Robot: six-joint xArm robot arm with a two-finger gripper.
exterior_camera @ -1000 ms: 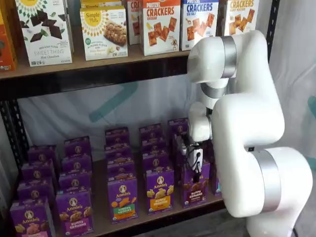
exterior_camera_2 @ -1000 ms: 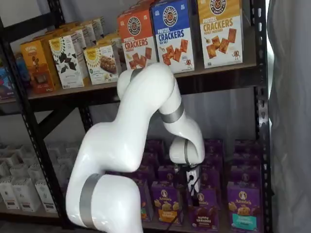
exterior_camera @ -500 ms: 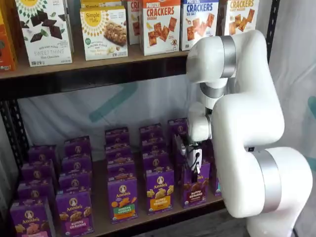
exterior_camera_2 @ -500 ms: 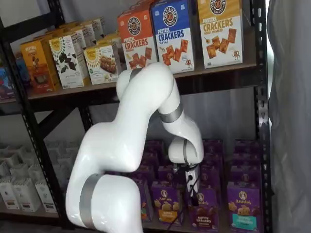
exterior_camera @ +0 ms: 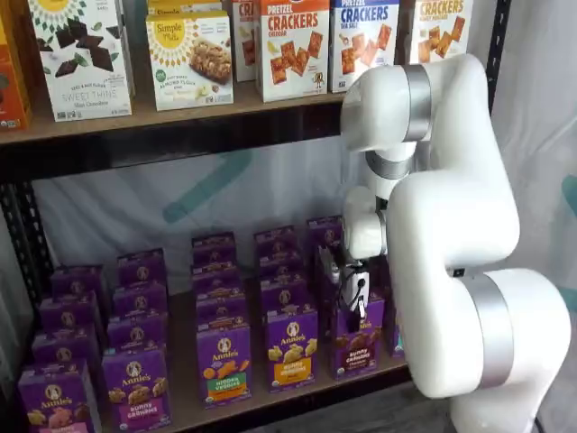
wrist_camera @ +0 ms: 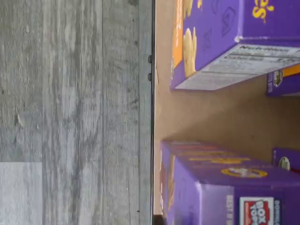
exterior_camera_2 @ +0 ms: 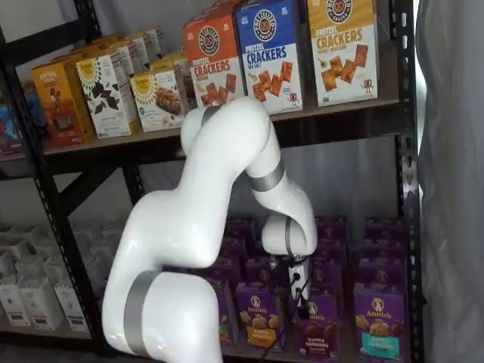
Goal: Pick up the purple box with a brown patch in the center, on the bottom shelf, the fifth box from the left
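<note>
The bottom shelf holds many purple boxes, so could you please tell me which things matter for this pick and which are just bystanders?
Part of the job:
- brown-patch purple box
- hand, directly above it

Just there:
- orange-patch box
- cracker boxes on upper shelf

The purple box [exterior_camera: 354, 342] has a brown patch; its neighbour box [exterior_camera: 291, 350] shows an orange band.

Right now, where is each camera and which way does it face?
Wrist view: on the wrist, looking down at the floor, shelf edge and purple boxes; no robot part shows.
Shelf view: in front, facing the shelves; the arm fills the right.
Shelf view: in front, at an angle; arm central.
Both shelf views share the brown-patch box under the gripper.
</note>
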